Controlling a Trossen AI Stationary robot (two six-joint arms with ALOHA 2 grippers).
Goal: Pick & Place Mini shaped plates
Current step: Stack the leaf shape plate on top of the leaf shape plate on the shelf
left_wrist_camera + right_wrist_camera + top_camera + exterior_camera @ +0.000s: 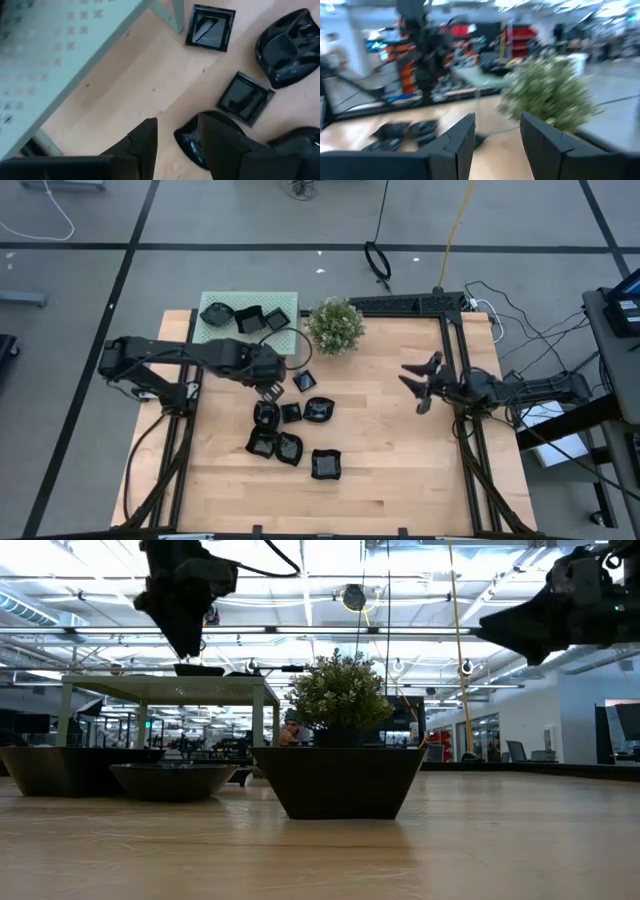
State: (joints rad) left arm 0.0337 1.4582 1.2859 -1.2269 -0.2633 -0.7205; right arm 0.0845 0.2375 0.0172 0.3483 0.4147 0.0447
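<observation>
Wooden tabletop (pixel 390 440) carries the mini shaped plates (pixel 290 435) clustered loose at its middle, more resting on the pale green stand (pixel 215 330), likely their destination. Left end effector (pixel 177 142) hovers above one wavy plate, fingers apart and empty, seemingly lining up a grasp; right end effector (pixel 420 385) waits spread beside the potted plant (pixel 334 325).

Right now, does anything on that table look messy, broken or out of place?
Nothing looks broken or spilled. The black mini plates lie loosely scattered on the wooden table, some touching, at mixed angles; a few more sit on the pale green raised stand. The potted plant stands upright.
</observation>
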